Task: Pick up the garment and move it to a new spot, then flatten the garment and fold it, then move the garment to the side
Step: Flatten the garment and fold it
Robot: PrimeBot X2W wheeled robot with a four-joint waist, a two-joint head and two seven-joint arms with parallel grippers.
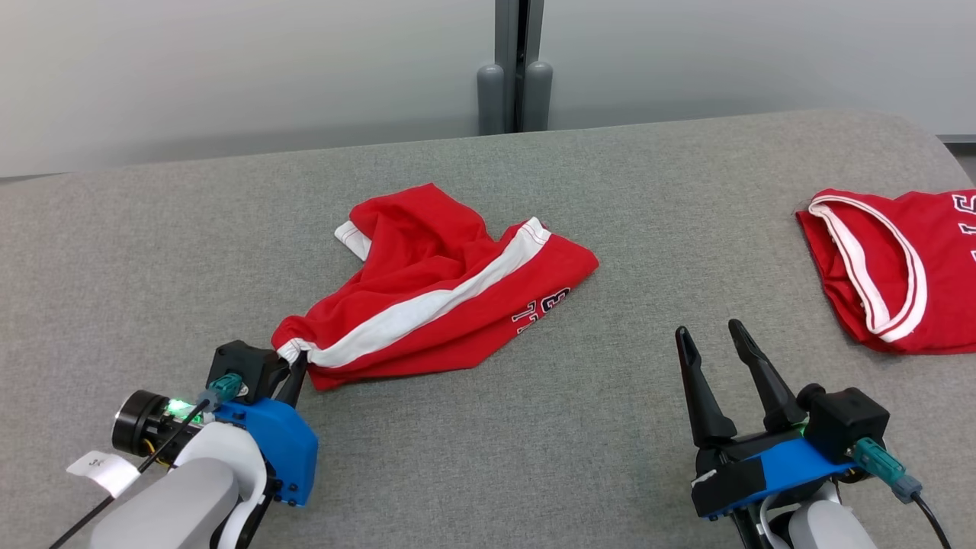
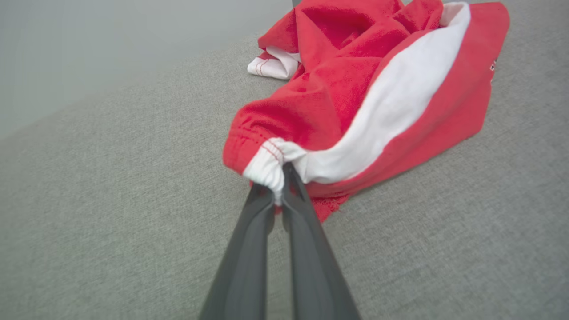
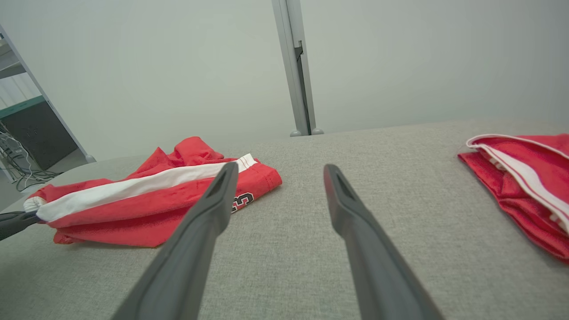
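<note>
The garment [image 1: 438, 282] is a pair of red shorts with a white side stripe, lying crumpled on the grey table left of centre; it also appears as the garment [image 2: 378, 89] and the garment [image 3: 146, 195]. My left gripper [image 1: 299, 360] is shut on the white waistband corner at its near left end, seen close up at the left gripper [image 2: 280, 186]. My right gripper [image 1: 711, 329] stands open over bare table to the right of the shorts, fingers [image 3: 213, 200] wide apart with nothing between them.
A second red garment with white trim [image 1: 888, 267] lies at the table's right edge, also the red garment [image 3: 524, 178]. A grey post [image 1: 515, 69] stands behind the table's [image 1: 534, 427] far edge. Shelving shows at far left in the right wrist view.
</note>
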